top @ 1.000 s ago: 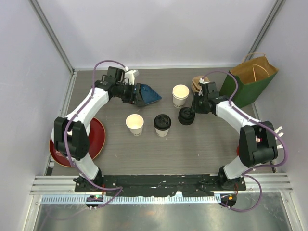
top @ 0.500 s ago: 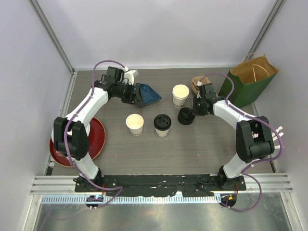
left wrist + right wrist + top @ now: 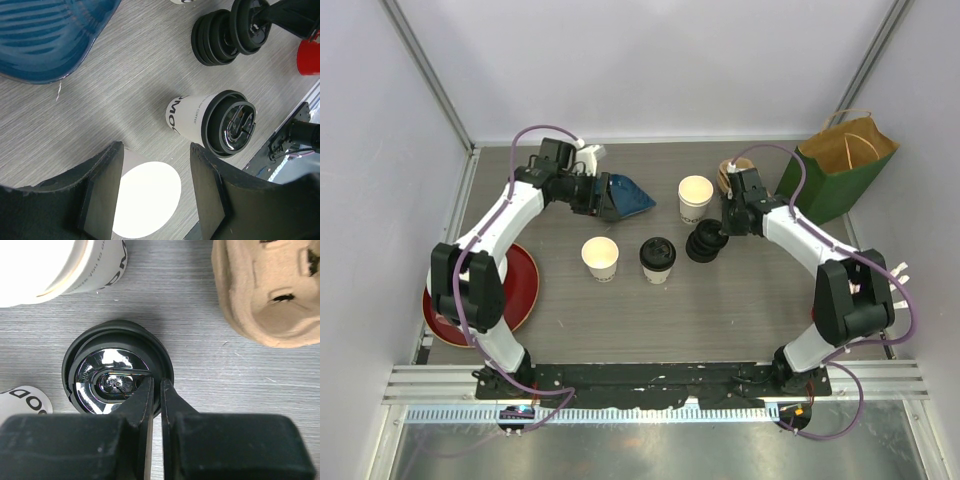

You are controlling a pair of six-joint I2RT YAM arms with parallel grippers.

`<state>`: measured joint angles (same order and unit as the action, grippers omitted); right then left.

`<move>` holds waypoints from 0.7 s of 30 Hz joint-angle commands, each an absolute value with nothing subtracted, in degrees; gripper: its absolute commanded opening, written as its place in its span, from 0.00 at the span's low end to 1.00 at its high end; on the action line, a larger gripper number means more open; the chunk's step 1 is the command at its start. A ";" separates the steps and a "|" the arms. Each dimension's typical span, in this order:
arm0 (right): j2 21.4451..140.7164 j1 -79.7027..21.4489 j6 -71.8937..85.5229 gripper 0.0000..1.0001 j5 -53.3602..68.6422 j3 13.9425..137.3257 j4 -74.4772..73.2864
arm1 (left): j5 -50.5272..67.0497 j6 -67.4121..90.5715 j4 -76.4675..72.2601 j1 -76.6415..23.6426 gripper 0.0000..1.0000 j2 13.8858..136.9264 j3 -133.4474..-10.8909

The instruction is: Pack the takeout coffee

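Your right gripper (image 3: 156,385) clamped on rim of top lid (image 3: 100,382); stack (image 3: 705,243) just beside lidded cup (image 3: 657,258), mid-table. Left gripper (image 3: 155,170) spread apart, idle. Risk: thin edge grip; lid slips, or nested lids lift together.

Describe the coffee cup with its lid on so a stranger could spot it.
Find the green paper bag at the table's far right, then come toward the centre past the pile of black lids. The lidded cup stands just beyond; unlike the open cup beside it and the open cup farther back, it wears a black lid.
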<state>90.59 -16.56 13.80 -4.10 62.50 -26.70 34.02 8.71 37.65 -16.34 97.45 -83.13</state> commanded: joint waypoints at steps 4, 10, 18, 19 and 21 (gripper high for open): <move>85.96 -17.57 11.52 0.01 -7.21 66.79 -29.35 | 35.33 7.74 38.32 -15.21 0.59 95.71 -84.46; 81.92 -24.76 8.00 0.01 -12.39 74.52 -35.24 | 36.56 6.24 41.39 -11.52 0.59 93.43 -84.82; 90.33 -42.26 1.15 0.01 -7.92 96.48 -40.94 | 34.98 2.02 46.84 -3.36 0.62 86.05 -81.65; 94.79 -43.41 0.19 0.01 -6.61 100.94 -42.09 | 35.07 1.41 47.28 -2.21 0.63 85.17 -81.30; 98.86 -46.56 -1.40 0.01 -2.91 105.18 -45.33 | 35.42 1.06 49.21 1.56 0.64 84.64 -80.86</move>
<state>90.00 -41.71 3.51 -8.82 96.73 -39.22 34.61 3.70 45.15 -3.77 87.59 -81.84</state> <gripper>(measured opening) 0.106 0.634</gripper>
